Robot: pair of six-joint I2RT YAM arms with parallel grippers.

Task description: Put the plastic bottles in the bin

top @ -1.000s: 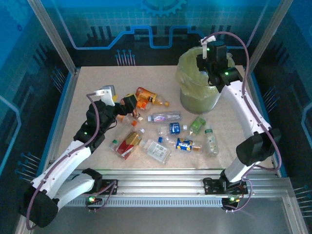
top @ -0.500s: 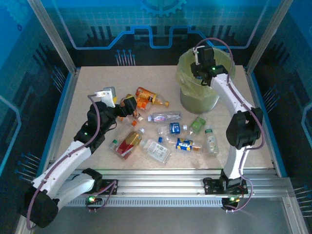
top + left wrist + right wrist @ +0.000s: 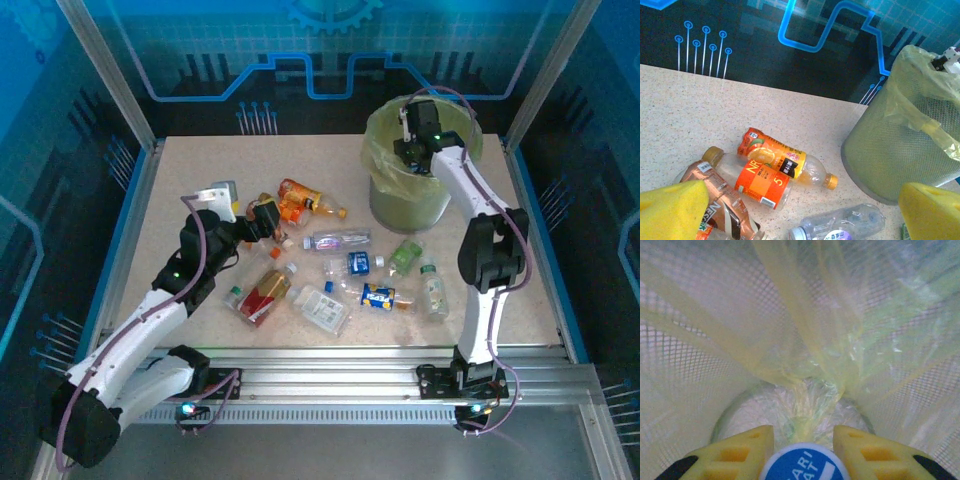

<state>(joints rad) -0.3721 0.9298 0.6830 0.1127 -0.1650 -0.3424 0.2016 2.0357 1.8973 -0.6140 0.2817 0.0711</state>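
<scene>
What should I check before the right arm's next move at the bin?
1. Right gripper inside the bin, liner bottom below it: ok.
2. Blue bottle end between its fingers: ok.
3. Grip firm or slack: cannot tell.
4. Bin upright: ok.
5. Left gripper open, apart from the bin: ok.
6. Table cleared of bottles: not ok, many lie there.
</scene>
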